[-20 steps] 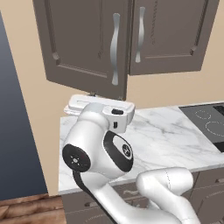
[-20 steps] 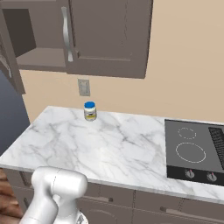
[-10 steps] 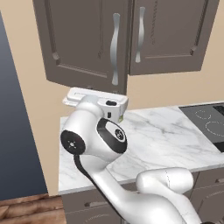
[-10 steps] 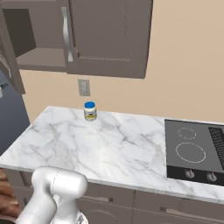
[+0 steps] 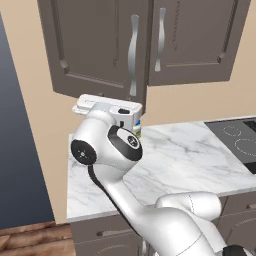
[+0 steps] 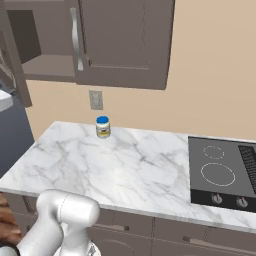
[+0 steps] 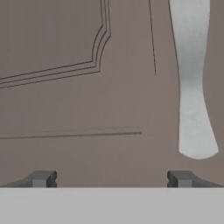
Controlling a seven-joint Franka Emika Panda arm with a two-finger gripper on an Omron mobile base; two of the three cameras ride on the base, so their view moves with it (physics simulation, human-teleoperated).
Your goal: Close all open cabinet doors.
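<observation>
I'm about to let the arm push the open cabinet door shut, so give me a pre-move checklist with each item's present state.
1. Left cabinet door ajar, standing proud of its neighbour: ok, target confirmed.
2. Right cabinet door already shut: ok.
3. Gripper faces the door's lower panel, handle off to one side: ok.
4. Fingers spread apart, nothing between them: ok.
5. Fingers touching the door: cannot tell.
6. Jar on the counter stands below the door's swing: ok.
</observation>
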